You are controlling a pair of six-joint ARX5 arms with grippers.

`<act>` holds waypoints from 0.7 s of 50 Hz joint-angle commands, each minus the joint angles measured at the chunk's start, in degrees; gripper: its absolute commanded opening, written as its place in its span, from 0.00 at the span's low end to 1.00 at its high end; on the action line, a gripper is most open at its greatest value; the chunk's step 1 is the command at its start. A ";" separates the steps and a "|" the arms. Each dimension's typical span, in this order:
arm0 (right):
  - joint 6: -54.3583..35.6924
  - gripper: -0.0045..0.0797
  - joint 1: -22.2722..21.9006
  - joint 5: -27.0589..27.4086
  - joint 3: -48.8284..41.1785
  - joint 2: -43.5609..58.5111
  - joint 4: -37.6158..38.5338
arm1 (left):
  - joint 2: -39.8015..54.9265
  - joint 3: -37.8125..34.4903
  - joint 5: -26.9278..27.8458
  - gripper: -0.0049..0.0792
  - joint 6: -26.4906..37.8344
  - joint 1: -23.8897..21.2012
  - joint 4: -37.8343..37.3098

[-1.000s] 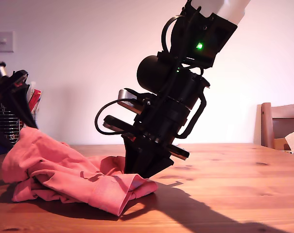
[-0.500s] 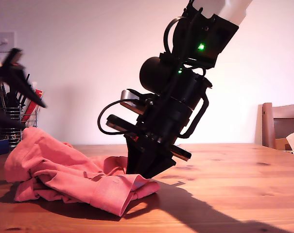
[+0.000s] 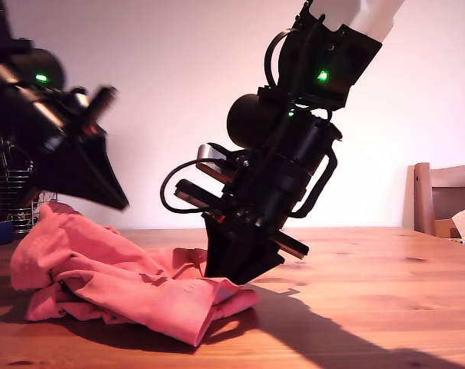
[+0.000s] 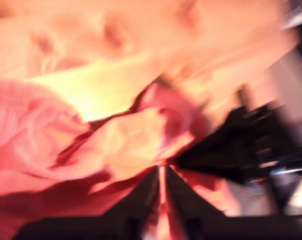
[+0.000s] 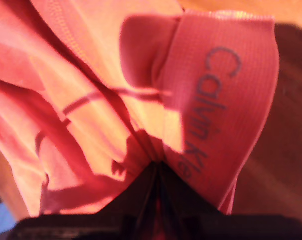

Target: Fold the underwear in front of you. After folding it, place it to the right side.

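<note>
My second gripper (image 5: 158,167) pressed together on underwear (image 3: 132,280), pinching cloth beside lettered waistband (image 5: 215,105); in exterior view gripper (image 3: 236,265) sits at heap's right end. My first gripper (image 4: 161,176) nearly closed, sliver of red cloth in gap; view blurred, grip uncertain. Arm raised at exterior view's left (image 3: 59,142), above garment, tip visible. Underwear crumpled on wooden table (image 3: 370,284), toward exterior view's left. Chair (image 3: 443,196) at exterior view's right.

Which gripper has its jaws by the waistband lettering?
My second gripper: its jaws pinch the underwear right beside the grey lettering. My first gripper's blurred view shows no lettering.
</note>
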 commanded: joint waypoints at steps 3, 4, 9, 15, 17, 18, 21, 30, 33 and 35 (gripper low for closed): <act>0.02 0.04 -1.60 1.11 -2.71 2.43 -4.48 | 4.61 -0.13 -1.09 0.03 0.42 -0.48 -0.11; 0.02 0.04 -1.73 1.11 -2.71 2.43 -4.81 | 5.16 -0.13 -1.05 0.03 0.42 -0.70 -0.20; -0.09 0.04 -3.08 1.14 -2.71 2.40 -6.25 | 8.22 -0.17 -1.11 0.03 1.38 -1.86 -0.66; -1.42 0.04 -4.59 1.25 -2.71 2.40 -9.38 | 11.06 -0.22 -1.53 0.03 1.97 -4.15 -0.11; -2.10 0.04 -5.09 1.73 -2.71 2.34 -10.75 | 11.34 -0.22 -2.34 0.03 1.97 -5.11 0.35; -2.54 0.04 -5.27 2.12 -2.71 2.27 -11.50 | 11.34 -0.22 -3.04 0.03 1.95 -5.66 0.68; -4.24 0.04 -6.19 3.65 -2.71 2.14 -13.51 | 11.34 -0.22 -5.62 0.03 1.90 -7.43 2.36; -6.51 0.04 -10.19 9.77 -2.71 0.52 -17.05 | 11.34 -0.22 -7.26 0.03 1.38 -12.59 5.16; -6.64 0.04 -11.34 11.56 -2.71 -0.17 -17.42 | 11.34 -0.22 -8.04 0.03 1.07 -14.03 6.62; -7.13 0.04 -12.13 12.76 -2.71 -0.52 -17.64 | 11.34 -0.22 -8.39 0.03 0.35 -14.93 7.93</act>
